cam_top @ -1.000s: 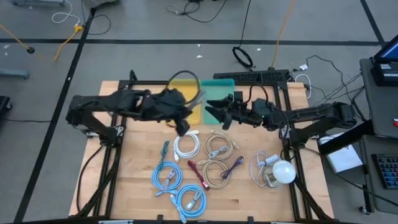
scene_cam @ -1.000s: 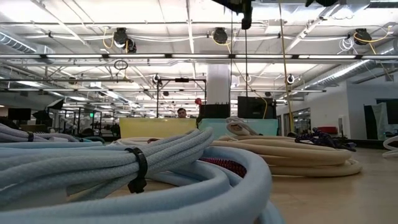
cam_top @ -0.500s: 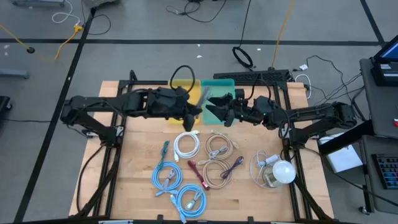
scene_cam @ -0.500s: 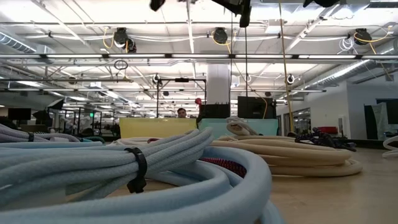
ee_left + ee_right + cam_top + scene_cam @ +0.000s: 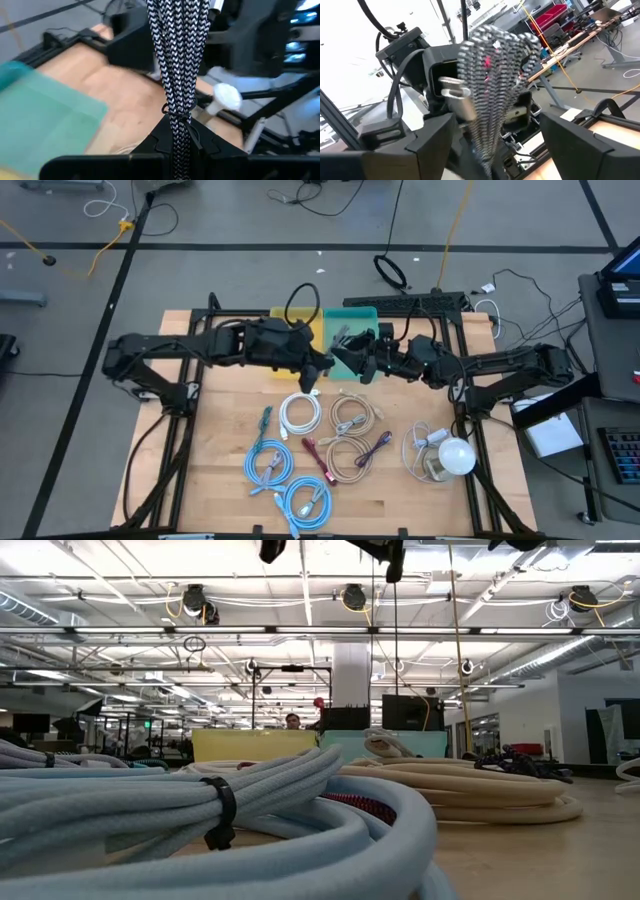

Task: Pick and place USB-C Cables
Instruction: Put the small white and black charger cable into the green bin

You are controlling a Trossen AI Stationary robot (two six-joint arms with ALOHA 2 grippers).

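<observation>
USB-C Cables (image 5: 300, 450) lie in small coils on the near half of the wooden worktop (image 5: 220, 410): two light blue coils (image 5: 268, 460) nearest the front edge, a white coil (image 5: 299, 415) behind them, two beige coils (image 5: 348, 420) to the right of the white one; a short teal cable (image 5: 264, 418) sits left of the white coil, a maroon one (image 5: 318, 455) and a purple one (image 5: 378, 445) flank the nearer beige coil. A cord with a round white bulb (image 5: 455, 454) rests apart, toward the right edge.

The left hand (image 5: 318, 367) hangs above the worktop just in front of the yellow bin (image 5: 290, 330); its fingers (image 5: 155, 145) are pressed together on a black-and-white braided cable (image 5: 177, 60), pinching the bundle at its tie, and the bundle reaches toward the right hand, over the teal bin. The right hand (image 5: 343, 350) hovers just beside it, over the front edge of the teal bin (image 5: 355, 318); its fingers (image 5: 432, 145) are spread wide with the braided bundle and a silver plug (image 5: 452, 93) between them, not clamped.

From the low camera a light blue coil (image 5: 200, 810) fills the foreground, a beige coil (image 5: 470, 795) lies behind it, and both bins stand farther back.
</observation>
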